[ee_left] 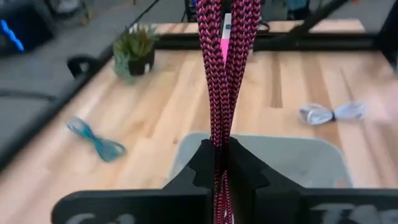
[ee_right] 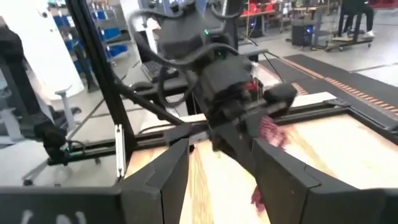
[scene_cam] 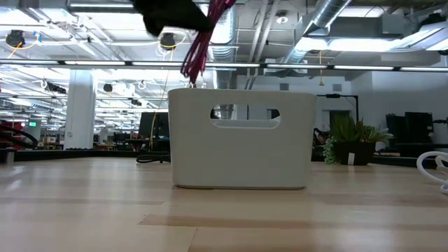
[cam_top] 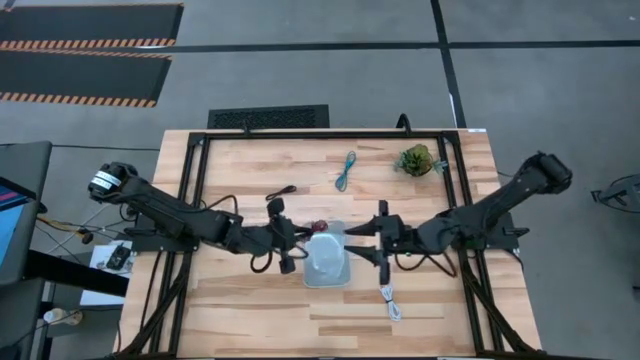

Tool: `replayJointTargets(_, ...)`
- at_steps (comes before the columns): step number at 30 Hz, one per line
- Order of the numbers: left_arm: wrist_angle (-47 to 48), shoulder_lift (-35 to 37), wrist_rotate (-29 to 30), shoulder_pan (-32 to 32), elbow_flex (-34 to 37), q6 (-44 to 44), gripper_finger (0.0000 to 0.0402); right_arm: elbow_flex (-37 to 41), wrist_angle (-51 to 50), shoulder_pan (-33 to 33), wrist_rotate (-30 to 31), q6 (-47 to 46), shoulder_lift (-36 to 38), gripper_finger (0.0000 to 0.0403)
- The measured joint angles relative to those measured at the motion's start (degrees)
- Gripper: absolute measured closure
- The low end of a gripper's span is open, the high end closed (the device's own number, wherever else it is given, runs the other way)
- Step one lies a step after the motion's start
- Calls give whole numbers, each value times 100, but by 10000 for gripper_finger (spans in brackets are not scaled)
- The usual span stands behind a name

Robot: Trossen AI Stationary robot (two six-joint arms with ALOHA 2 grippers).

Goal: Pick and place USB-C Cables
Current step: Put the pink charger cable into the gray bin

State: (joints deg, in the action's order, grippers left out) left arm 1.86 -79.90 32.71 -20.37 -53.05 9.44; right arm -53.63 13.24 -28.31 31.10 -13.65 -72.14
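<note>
My left gripper (cam_top: 300, 240) hangs over the left end of the pale grey tray (cam_top: 327, 270), shut on the maroon cable bundle (scene_cam: 203, 42). That bundle dangles above the tray's rim (scene_cam: 210, 91) in the low view. The teal cable (cam_top: 346, 170) lies on the far part of the table, and the black cable (cam_top: 283, 192) lies left of it. The white cable (cam_top: 390, 300) lies near the front edge, right of the tray. My right gripper (ee_right: 214, 165) is open beside the tray's right end (cam_top: 348, 262) and touches nothing. My left gripper pinches the maroon bundle's strands (ee_left: 219, 146) between its two fingers (ee_left: 249, 171), with the fingers lying across the strands. Two looped strands run on past the fingertips. The bundle is lifted clear and hangs slanting below the gripper, its lower end (scene_cam: 189, 70) above the tray.
A small green plant in a pot (cam_top: 415, 160) stands at the far right of the table. A black frame rail (cam_top: 330, 135) runs along the table's far edge and down its sides. Bare wood lies in front of the tray (scene_cam: 224, 217).
</note>
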Motion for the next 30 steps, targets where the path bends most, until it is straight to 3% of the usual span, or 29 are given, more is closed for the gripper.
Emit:
replayJointTargets(9,178,4,-678,-63,-95,-2735,399,0,-427,-534,399,6,328,220)
replayJointTargets(18,597,3,-1160,-102,-95,-5012,399,0,-446,-567,406,8,248,223)
replayJointTargets(26,632,-614,-928,-102,-95,-6303,399,0,-502,-492,412,7,251,227)
replayJointTargets(30,664,-1099,-468,-102,-162,-6853,399,0,-567,-492,415,7,249,227)
